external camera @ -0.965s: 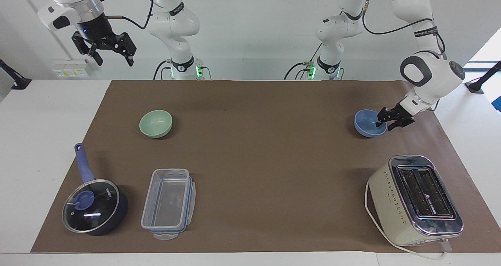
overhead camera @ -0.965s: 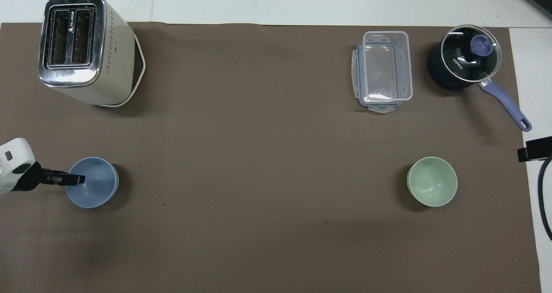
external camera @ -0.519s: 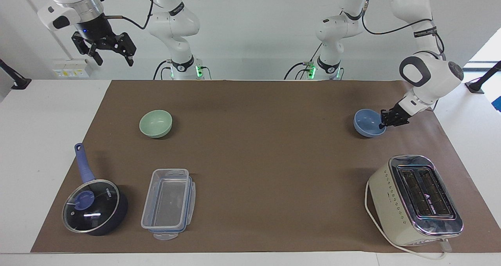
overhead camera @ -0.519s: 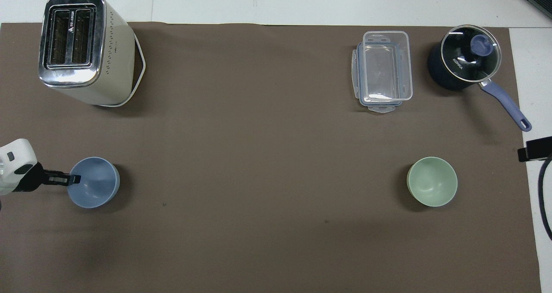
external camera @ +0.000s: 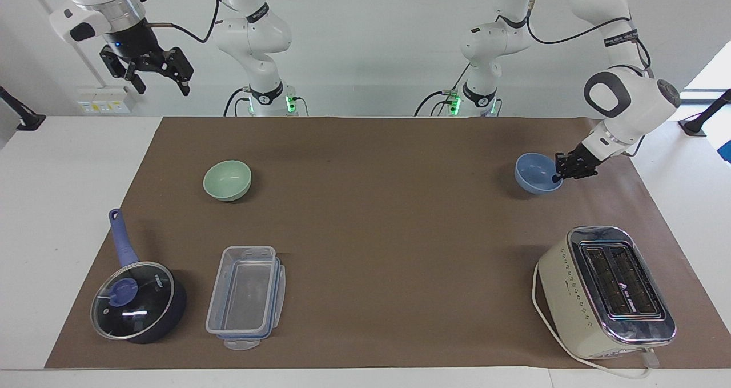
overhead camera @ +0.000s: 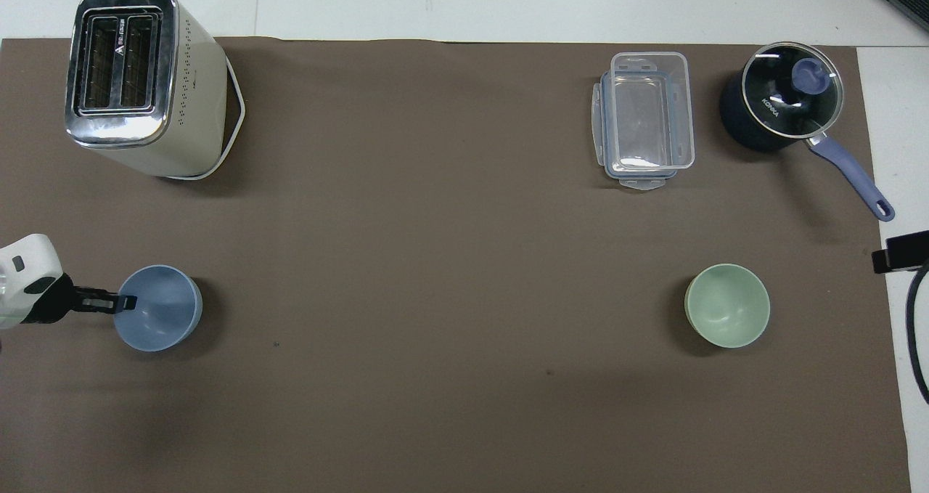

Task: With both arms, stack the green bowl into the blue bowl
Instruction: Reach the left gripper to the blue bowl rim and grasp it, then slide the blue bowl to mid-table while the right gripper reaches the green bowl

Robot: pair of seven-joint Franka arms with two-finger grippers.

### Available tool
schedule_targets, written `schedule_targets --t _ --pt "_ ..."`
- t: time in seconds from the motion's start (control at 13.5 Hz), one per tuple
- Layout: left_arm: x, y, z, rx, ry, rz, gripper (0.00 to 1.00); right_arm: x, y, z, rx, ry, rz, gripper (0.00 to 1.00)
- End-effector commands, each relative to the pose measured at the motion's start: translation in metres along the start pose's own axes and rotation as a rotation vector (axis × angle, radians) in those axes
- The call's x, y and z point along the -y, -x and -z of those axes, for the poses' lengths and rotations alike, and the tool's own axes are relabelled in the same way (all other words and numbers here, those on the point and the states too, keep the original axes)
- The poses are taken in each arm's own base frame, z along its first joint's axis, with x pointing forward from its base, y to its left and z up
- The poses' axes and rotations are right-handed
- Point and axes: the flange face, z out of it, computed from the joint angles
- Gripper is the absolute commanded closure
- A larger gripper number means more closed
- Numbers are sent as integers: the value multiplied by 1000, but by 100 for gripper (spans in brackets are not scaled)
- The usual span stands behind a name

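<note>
The blue bowl point(external camera: 537, 173) point(overhead camera: 159, 307) is toward the left arm's end of the brown mat, raised slightly off it. My left gripper point(external camera: 557, 174) point(overhead camera: 128, 303) is shut on the bowl's rim on the side toward the mat's edge. The green bowl point(external camera: 227, 180) point(overhead camera: 727, 305) stands upright on the mat toward the right arm's end, with nothing touching it. My right gripper point(external camera: 156, 77) hangs open high above the table's corner at the robots' end. In the overhead view only a dark part of the right gripper point(overhead camera: 900, 250) shows at the picture's edge.
A cream toaster point(external camera: 605, 292) point(overhead camera: 141, 79) stands farther from the robots than the blue bowl. A clear lidded box point(external camera: 246, 296) point(overhead camera: 645, 120) and a dark-blue saucepan with glass lid point(external camera: 137, 299) point(overhead camera: 786, 105) sit farther out than the green bowl.
My left gripper closed on the blue bowl's rim and lifted it a little, shifting it slightly toward the table's middle. The right gripper moved slightly sideways.
</note>
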Motion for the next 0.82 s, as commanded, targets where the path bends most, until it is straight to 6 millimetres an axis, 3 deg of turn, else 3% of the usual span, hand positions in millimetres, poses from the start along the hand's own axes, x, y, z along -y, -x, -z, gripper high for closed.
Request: schedule_targets --t 0.0,0.15,0.45,0.59,0.74 --pt "-49 -6 19 -11 11 17 100 -3 6 -15 11 1 6 0" --pt "-94 -20 14 3 8 51 100 -2 -1 -40 14 0 12 0" --pt "-208 -47 -15 11 -15 111 100 -7 -10 -91 5 -1 35 0" --pt "-268 -53 -31 -5 -20 158 100 -11 -13 -113 10 -2 34 0" --pt "-308 -49 -51 19 -23 161 100 -16 -16 -137 9 -1 26 0"
